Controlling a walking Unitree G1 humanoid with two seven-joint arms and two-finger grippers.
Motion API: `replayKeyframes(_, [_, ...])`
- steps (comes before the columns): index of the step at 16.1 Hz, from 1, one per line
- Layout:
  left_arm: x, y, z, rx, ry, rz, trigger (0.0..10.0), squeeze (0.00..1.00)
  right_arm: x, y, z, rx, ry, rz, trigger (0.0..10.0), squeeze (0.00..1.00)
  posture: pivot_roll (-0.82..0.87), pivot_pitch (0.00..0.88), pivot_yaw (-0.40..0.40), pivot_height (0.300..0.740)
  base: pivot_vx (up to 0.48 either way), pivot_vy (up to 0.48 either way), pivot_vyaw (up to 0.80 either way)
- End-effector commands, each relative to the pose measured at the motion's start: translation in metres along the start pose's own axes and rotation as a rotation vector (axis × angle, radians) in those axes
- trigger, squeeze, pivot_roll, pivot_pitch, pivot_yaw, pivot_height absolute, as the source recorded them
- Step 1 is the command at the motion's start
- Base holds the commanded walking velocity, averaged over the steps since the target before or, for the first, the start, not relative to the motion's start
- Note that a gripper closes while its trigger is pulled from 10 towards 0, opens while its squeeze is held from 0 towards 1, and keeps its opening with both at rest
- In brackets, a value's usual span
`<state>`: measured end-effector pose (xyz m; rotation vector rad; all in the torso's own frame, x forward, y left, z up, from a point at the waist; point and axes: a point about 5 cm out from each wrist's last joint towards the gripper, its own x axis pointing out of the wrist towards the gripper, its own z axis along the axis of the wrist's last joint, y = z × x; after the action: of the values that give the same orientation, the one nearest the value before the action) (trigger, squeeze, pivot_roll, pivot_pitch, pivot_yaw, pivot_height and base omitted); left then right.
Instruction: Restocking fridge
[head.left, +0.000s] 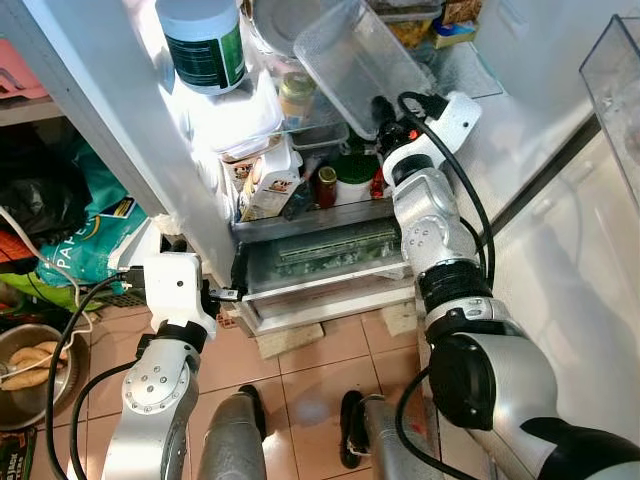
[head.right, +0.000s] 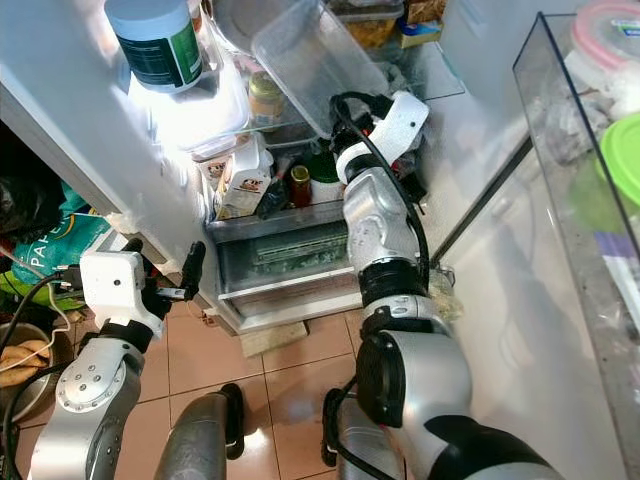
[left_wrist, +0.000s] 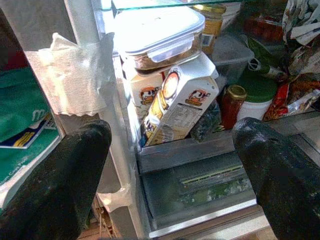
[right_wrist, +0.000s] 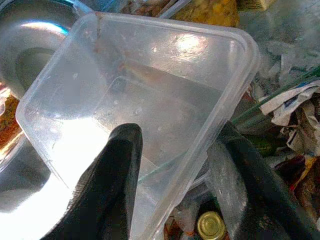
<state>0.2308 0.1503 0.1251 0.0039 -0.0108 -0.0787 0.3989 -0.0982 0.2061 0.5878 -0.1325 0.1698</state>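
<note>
The right arm reaches up and forward, its right gripper (right_wrist: 175, 175) open around a container's rim. The left arm is bent low, its left gripper (left_wrist: 170, 175) spread wide, holding nothing.

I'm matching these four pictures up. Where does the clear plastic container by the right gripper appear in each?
Left eye: clear rectangular plastic container, top centre.
Right eye: top centre.
Right wrist: centre, between the right end effector's open fingers.
Left wrist: not in it.
Shared landmark: tilted white milk carton.
</note>
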Motion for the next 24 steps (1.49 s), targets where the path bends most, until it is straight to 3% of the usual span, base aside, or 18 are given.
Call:
replayKeyframes(1, [-0.001, 0.003, -0.005, 0.006, 0.017, 0.010, 10.0, 0.00, 0.002, 0.005, -0.002, 0.008, 0.016, 0.002, 0.0, 0.00, 0.23, 0.191, -0.001, 0.740, 0.000, 0.000, 0.00])
replayKeyframes(20, [0.001, 0.003, -0.005, 0.009, 0.014, 0.008, 10.0, 0.00, 0.000, -0.005, -0.004, 0.054, 0.025, -0.071, 0.0, 0.00, 0.22, 0.186, 0.004, 0.740, 0.000, 0.000, 0.00])
replayKeyframes(24, [0.000, 0.003, -0.006, 0.007, 0.013, 0.002, 10.0, 0.00, 0.000, -0.014, 0.012, 0.085, -0.064, -0.123, 0.0, 0.00, 0.22, 0.182, 0.004, 0.740, 0.000, 0.000, 0.00])
